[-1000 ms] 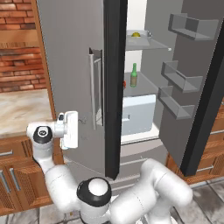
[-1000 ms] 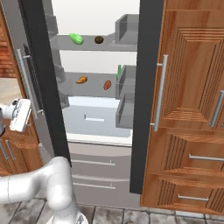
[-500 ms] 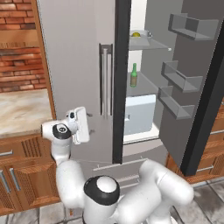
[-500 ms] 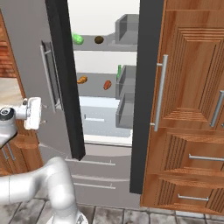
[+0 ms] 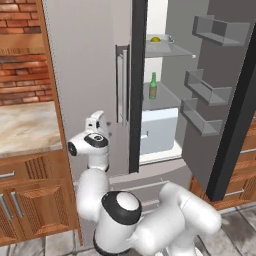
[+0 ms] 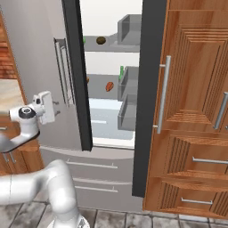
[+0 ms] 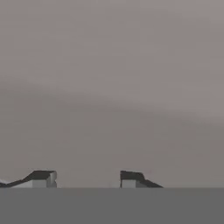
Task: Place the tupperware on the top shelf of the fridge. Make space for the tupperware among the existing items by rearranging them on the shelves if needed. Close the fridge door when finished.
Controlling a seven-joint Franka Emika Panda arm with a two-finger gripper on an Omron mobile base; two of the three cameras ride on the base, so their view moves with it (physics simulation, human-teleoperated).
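Tupperware [image 5: 159, 39] sits on top shelf [image 5: 172, 50] of fridge [image 6: 26, 67]. Placement looks done; door closing remains. Claw [image 7: 82, 178] spread, empty, against left door face. Left door near shut, right door wide open.

A red brick wall [image 5: 22, 55] fills the nine to eleven o'clock side above a pale stone counter [image 5: 25, 127] (its wooden cabinets [image 5: 30, 200] sit below it), while tall wooden cupboards [image 6: 191, 107] with bar handles stand at three o'clock.
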